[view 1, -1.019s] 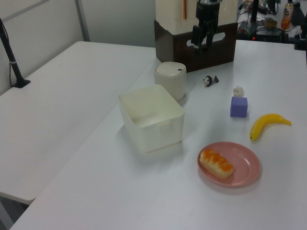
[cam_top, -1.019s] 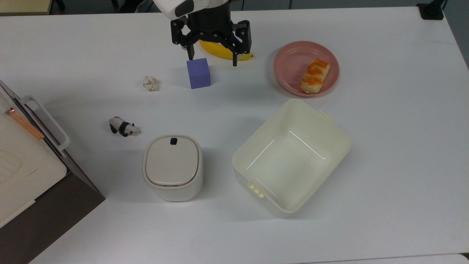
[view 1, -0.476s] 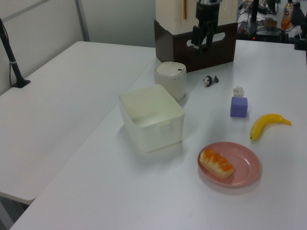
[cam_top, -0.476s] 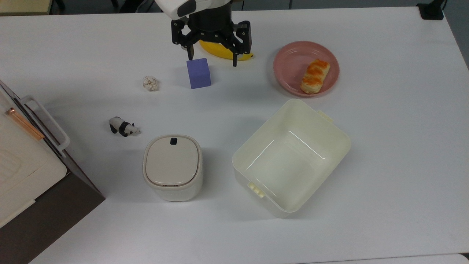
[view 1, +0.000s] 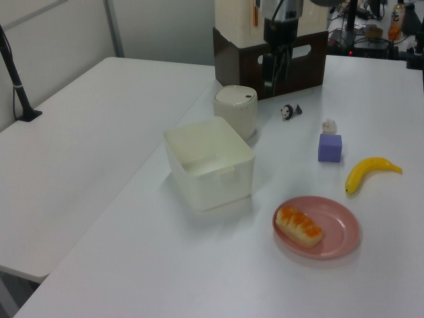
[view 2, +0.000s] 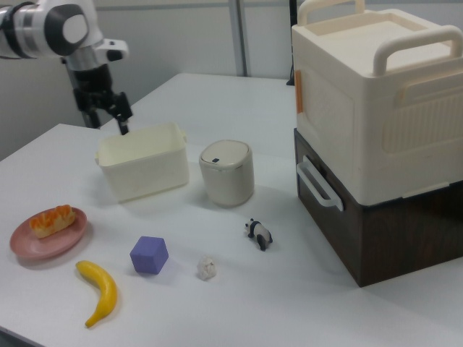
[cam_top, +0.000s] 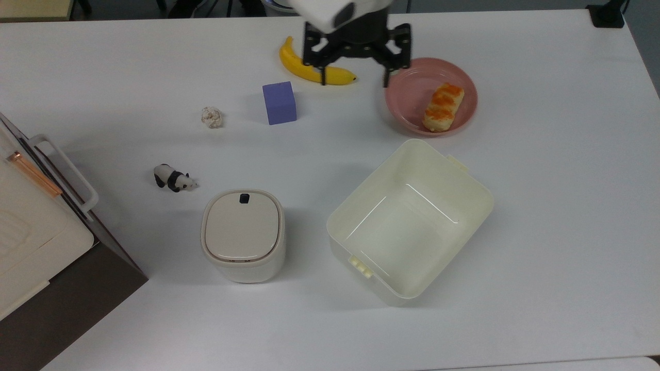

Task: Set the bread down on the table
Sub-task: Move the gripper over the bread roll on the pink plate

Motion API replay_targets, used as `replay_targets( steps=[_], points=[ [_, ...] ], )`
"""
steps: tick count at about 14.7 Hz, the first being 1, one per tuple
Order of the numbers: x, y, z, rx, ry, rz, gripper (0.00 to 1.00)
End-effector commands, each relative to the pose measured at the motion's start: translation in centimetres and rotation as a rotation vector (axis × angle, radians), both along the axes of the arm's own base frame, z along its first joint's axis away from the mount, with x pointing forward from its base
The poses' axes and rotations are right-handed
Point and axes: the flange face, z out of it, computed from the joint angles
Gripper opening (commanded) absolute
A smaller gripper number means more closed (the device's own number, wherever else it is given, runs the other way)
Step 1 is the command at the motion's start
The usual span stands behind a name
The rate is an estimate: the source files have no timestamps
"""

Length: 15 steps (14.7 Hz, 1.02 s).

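The bread [cam_top: 443, 107] lies on the pink plate [cam_top: 410, 98], upper right of the top view. The gripper [cam_top: 354, 81] hangs spread and empty beside the plate's left rim, bare table [cam_top: 557, 206] stretching rightward.

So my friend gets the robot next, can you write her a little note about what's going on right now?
Gripper: open, holding nothing, up in the air between the banana and the pink plate in the top view.
Bread: lying on the pink plate, not touched.
Table: bare white space around the plate, beside the cream tub.
Done: nothing picked up yet.
Left: bring the gripper over the bread, grab it, lift it off the plate, set it on the table.
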Motion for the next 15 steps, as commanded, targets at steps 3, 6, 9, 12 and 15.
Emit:
replay_targets(
  steps=[3,6,9,12,15],
  points=[
    [-3.7,8.2,-2.3,0.016,0.077,0.045,1.0],
    [-5.8,11.6,-3.6,0.003,0.101,0.077,1.0],
    [-7.6,14.4,-4.3,-0.003,0.11,0.103,1.0],
    [-9.8,17.1,-5.3,0.023,0.096,0.116,1.0],
    [-10.9,18.8,-8.1,0.054,0.036,0.093,1.0]
  ],
)
